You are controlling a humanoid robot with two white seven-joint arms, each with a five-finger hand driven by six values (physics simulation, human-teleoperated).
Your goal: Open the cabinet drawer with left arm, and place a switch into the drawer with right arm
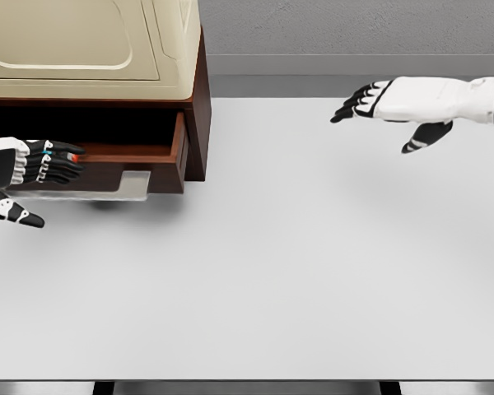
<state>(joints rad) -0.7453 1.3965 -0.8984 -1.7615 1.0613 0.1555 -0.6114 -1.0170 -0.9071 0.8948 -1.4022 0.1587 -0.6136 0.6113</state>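
Observation:
The dark wood cabinet [199, 99] stands at the back left under a cream top. Its drawer [178, 152] is pulled out toward me, and a grey handle plate [107, 185] sits on the drawer front. My left hand [41, 169] lies at the drawer's front rim with its fingers stretched to the right and its thumb spread low, gripping nothing I can make out. Small blue and red specks [76, 156] show among those fingers; I cannot tell whether they belong to a switch in the drawer. My right hand [379, 115] hovers open and empty at the far right.
The white table [296, 263] runs from the cabinet to the right edge. A grey wall stands behind it. Dark supports show under the table's front edge.

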